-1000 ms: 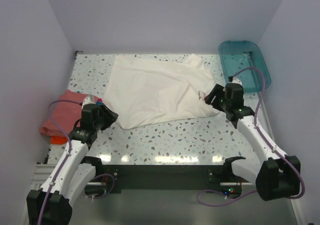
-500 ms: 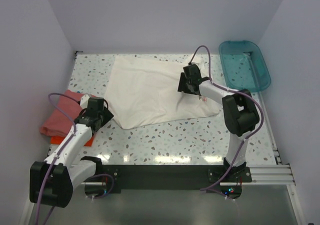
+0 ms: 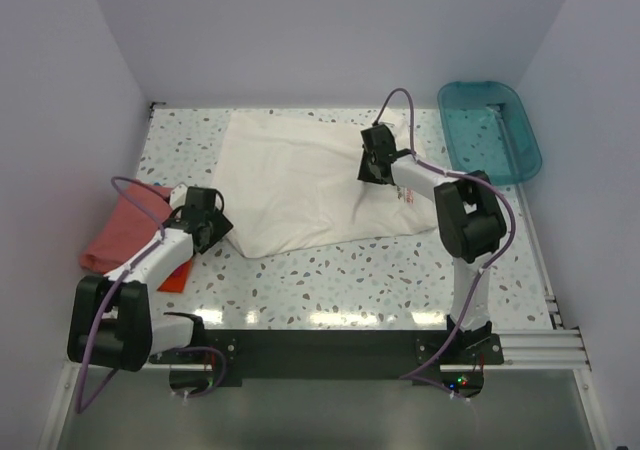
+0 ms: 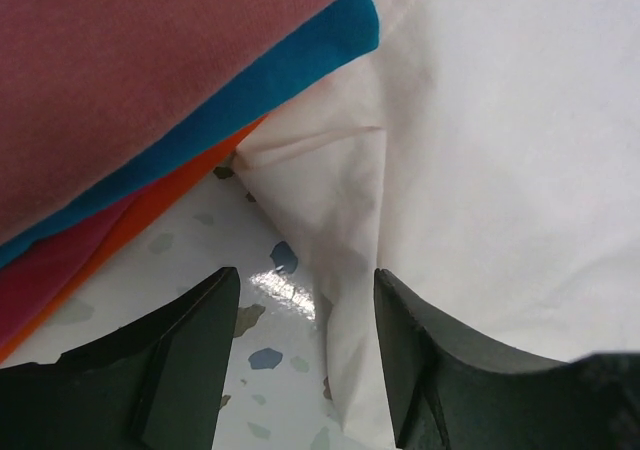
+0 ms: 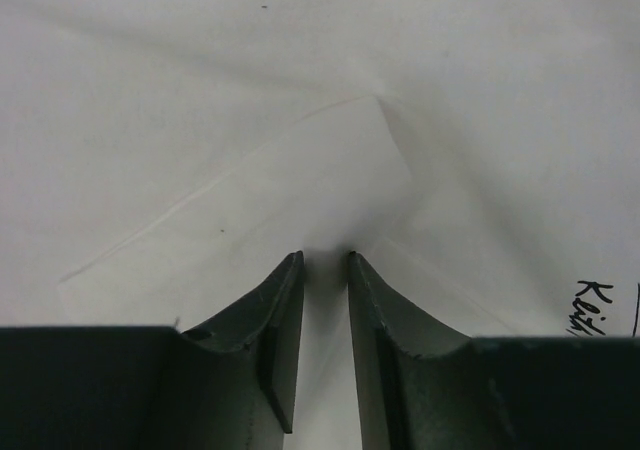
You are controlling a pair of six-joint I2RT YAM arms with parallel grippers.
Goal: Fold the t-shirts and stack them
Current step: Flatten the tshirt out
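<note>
**FOLDING TABLE: 2 ARMS, 5 T-SHIRTS, 1 TUB**

**Near edge.** 2 arm bases bolted side by side on a dark rail, left arm bent toward the left side, right arm stretched far across the table (image 3: 380, 270).

**Left gripper** (image 3: 214, 228). Low over the speckled surface, at the near left corner of the white t-shirt (image 3: 295, 180). Fingers (image 4: 190, 360) spread wide, gripping nothing. In the wrist view, straddles a folded-under white corner and a strip of bare table.

**Folded stack.** Left side of the table, 4 tees. Salmon-pink tee (image 3: 120, 232) on top. Blue tee (image 4: 285, 75) under it, seen only as a thin band, then a magenta one. Orange-red tee (image 3: 178, 276) at the bottom, poking out on the near side. In the left wrist view, overlaps the corner of the white t-shirt.

**White t-shirt.** Spread over the middle and far half of the table, mostly flat with shallow creases. Small lettered mark (image 3: 405, 194) close to its right edge.

**Right gripper** (image 3: 371, 170). On the right-hand part of the white t-shirt. Fingers (image 5: 275, 320) almost pressed together, closing over the white cloth. Creases fanning outward from the fingertips.

**Teal tub** (image 3: 527, 135). Far right corner, translucent, beside the white t-shirt but apart from it.
</note>
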